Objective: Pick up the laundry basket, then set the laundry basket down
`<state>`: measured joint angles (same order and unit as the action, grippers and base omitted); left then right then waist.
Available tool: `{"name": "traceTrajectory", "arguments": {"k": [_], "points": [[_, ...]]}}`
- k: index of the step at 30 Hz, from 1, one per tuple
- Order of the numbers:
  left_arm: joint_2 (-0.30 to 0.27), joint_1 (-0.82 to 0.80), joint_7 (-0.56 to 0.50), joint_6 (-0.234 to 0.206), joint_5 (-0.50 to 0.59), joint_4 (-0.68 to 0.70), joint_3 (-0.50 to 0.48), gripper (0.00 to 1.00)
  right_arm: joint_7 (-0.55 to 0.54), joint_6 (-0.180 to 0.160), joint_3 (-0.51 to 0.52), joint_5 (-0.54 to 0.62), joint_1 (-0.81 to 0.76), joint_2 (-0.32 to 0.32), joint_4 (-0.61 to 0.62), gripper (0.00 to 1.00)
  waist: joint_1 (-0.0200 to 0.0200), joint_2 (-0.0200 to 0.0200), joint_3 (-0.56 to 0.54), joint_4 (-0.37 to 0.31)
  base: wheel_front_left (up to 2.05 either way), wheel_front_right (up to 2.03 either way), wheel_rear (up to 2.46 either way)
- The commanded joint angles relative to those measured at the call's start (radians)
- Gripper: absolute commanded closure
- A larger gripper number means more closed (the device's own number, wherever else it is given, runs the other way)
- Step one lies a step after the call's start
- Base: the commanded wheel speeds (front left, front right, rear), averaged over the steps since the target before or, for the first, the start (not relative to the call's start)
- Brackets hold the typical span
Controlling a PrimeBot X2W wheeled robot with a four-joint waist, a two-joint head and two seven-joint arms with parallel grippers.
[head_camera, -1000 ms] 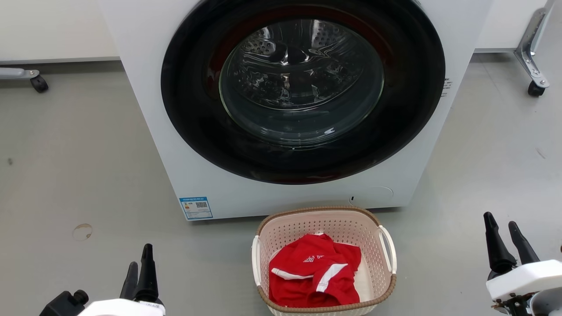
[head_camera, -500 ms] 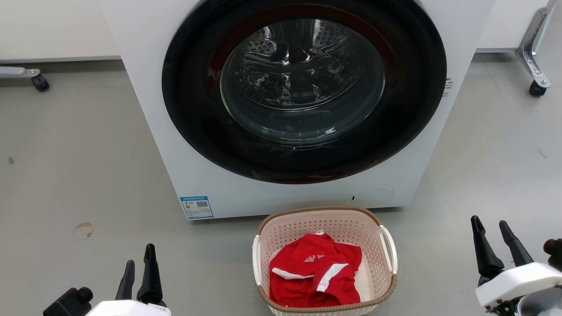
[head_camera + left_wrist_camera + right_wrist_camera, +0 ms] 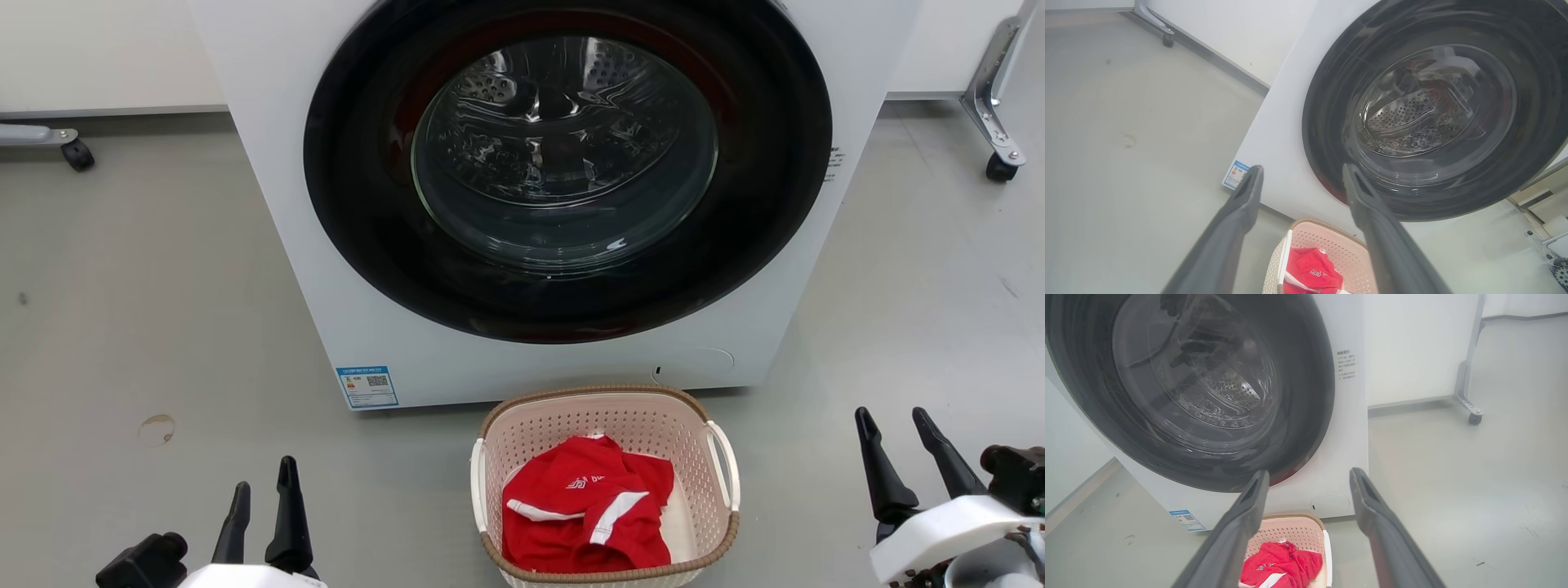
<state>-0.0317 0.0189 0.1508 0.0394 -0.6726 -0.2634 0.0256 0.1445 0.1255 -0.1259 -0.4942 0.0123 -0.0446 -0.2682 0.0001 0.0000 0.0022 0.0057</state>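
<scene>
Laundry basket [image 3: 584,391] is parked on the floor [image 3: 122,327] just in front of the washer [image 3: 367,343], red garment [image 3: 584,514] inside, and it lies bang between the two arms. The left gripper [image 3: 264,475] is off to its left and the right gripper [image 3: 891,416] off to its right. Both are well apart from it, fingers spread and holding nothing.

The white handles are on the left side [image 3: 475,482] and the right side [image 3: 729,465], so each one faces its own arm. The long axis looks left-to-right, and the near rim is still in view. I'd say the right one is a bit nearer its handle. Both need to swing inward and down.
</scene>
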Motion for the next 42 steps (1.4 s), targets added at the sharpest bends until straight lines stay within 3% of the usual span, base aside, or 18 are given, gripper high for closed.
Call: {"name": "traceTrajectory", "arguments": {"k": [1,33,42], "points": [[-0.014,-0.016,0.015,-0.007,0.032,0.032,-0.018,0.00,0.022,0.004,-0.021,0.031,0.038,-0.026,0.023,0.00,-0.0001,0.0000,-0.001,0.000,0.00,0.00,0.00],[-0.018,-0.016,0.109,-0.011,0.427,0.052,-0.001,0.00,0.116,0.005,-0.081,0.335,0.037,-0.016,0.024,0.00,-0.0001,0.0000,0.008,-0.014,0.00,0.00,0.00],[-0.018,-0.015,0.111,-0.007,0.439,0.044,-0.010,0.00,0.117,0.005,-0.074,0.309,0.034,-0.010,0.026,0.00,-0.0001,0.0000,0.010,-0.022,0.00,0.00,0.00]]}}
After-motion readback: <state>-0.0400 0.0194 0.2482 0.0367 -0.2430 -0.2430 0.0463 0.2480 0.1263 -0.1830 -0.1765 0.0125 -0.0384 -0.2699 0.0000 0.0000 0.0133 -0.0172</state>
